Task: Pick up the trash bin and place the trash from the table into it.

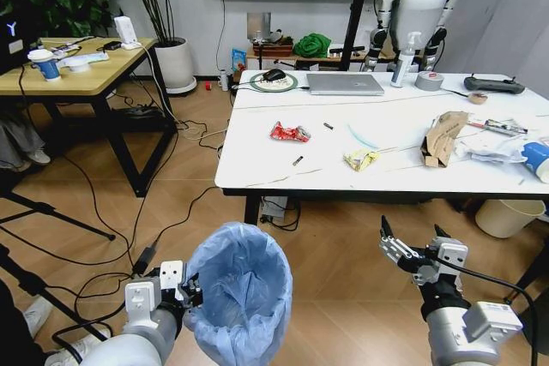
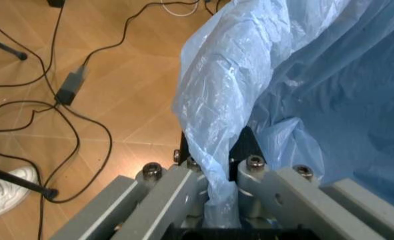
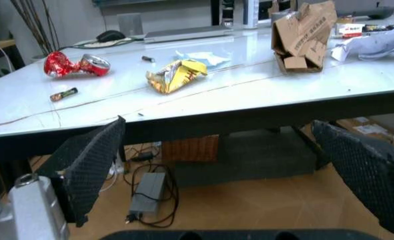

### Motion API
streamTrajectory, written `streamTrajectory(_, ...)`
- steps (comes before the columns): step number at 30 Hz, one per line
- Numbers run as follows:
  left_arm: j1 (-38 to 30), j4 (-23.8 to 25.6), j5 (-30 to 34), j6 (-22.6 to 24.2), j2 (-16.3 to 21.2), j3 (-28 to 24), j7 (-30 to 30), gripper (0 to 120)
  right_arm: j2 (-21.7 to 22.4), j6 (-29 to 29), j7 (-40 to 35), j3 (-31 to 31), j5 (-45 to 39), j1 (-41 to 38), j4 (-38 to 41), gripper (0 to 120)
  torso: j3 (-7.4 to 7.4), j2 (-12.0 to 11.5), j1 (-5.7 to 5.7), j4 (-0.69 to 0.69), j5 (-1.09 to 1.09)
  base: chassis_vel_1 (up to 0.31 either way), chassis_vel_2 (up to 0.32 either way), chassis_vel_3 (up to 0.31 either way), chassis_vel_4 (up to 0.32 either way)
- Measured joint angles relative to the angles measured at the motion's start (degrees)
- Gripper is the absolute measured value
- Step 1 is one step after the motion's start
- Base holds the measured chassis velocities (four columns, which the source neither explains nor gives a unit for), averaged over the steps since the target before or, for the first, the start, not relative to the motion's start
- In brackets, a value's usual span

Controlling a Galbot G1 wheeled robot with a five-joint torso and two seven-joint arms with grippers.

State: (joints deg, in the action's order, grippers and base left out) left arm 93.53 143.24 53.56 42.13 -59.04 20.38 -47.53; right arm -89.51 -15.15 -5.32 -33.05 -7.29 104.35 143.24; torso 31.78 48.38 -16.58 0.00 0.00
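1. Here the left gripper [image 1: 190, 291] sits low at the robot's left, its jaws pinched on the rim of the trash bin [image 1: 244, 297], which is lined with a crinkly light-blue bag.
2. In the left wrist view the two fingers [image 2: 244, 148] press a fold of that bag [image 2: 223, 100] and the rim between them, with wooden floor and black cables beyond.
3. The trash bin is off the floor, in front of the robot and short of the table's [image 1: 257, 156] near edge.
4. The right gripper [image 1: 413, 244] hovers at the robot's right, below the height of the tabletop and just before its black edge, its fingers [image 3: 90, 165] spread wide with nothing between them.
5. On the white marble-look top lie a crushed red drink can, a crumpled yellow wrapper [image 1: 361, 159], a torn piece of brown cardboard [image 1: 444, 136], crumpled white paper [image 1: 491, 148] and a blue-white paper cup [image 1: 537, 159] at the far right edge.
6. Two small dark scraps [image 1: 298, 160] lie near the red can, apart from it.
7. Further back on the table stand a laptop [image 1: 344, 83], a spray bottle [image 1: 401, 64] and a roll of grey tape [image 1: 429, 81].
8. A cream round bucket [image 1: 506, 217] stands on the floor under the table's right end.
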Motion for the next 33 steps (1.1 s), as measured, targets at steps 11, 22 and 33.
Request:
streamTrajectory(11, -0.15, 0.00, 0.33, 0.00, -0.06, 0.33, 0.00, 0, -0.05, -0.13, -0.05, 0.10, -0.36, -0.05, 0.00, 100, 1.54, 2.76, -1.21, 0.00, 0.00, 0.000, 0.000, 0.000, 0.000)
streamTrajectory(22, -0.10, 0.00, 0.46, 0.00, -0.42, 0.44, -0.09, 0, -0.40, -0.64, -0.25, 0.19, -1.00, -0.27, 0.00, 100, 3.26, 5.79, -2.53, 0.00, 0.00, 0.000, 0.000, 0.000, 0.000)
streamTrajectory(33, 0.04, 0.00, 1.85, 0.00, -0.51, 0.93, -0.44, 0, -0.26, -1.07, -0.41, 0.20, -1.26, -0.43, 0.00, 100, 4.91, 8.61, -3.72, 0.00, 0.00, 0.000, 0.000, 0.000, 0.000)
